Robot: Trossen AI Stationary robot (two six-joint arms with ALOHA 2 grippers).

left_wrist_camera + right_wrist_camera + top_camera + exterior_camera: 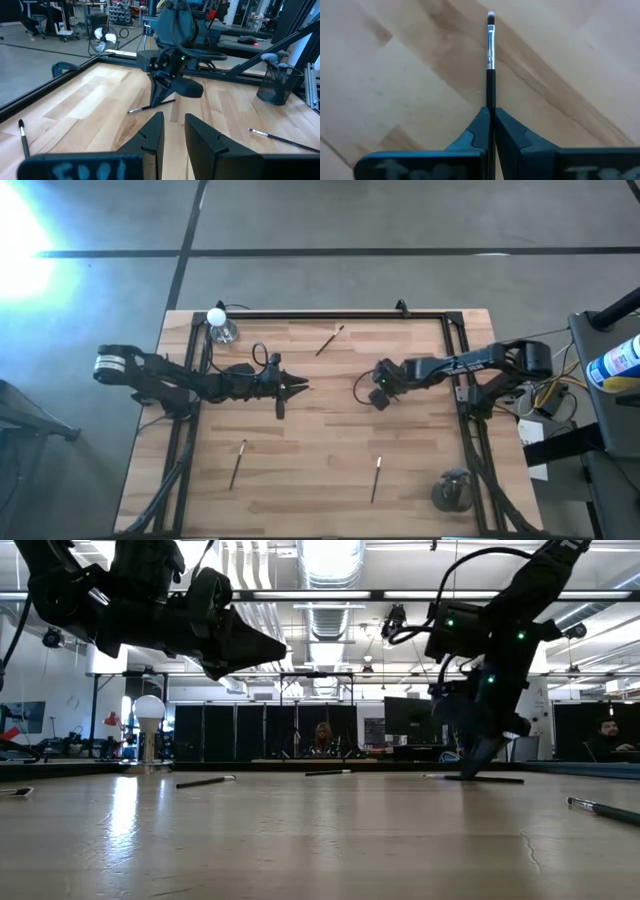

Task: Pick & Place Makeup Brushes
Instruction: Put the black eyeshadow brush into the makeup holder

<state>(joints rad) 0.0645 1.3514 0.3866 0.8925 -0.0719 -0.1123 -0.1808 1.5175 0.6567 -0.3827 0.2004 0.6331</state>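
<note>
Three makeup brushes lie loose on the wooden table: one near the far edge, one near the front left, one near the front middle. A further brush, with a dark handle and silver ferrule, lies at the table's middle right under my right gripper, which is shut on it. My left gripper hovers above the table's middle, open and holding nothing; its fingers point toward the right arm. More brushes stand in a dark mesh cup at the front right corner. My right gripper pinches the brush's dark handle between its two fingers. The fingers come from above, pointing down. The brush lies flat on the table, and its bristle tip sticks out past the fingers.
A small clear bottle with a round white cap stands at the far left corner. A black frame rail runs round the table's edges. Bare wood lies between the two grippers and along the front. People sit in the room behind the table.
</note>
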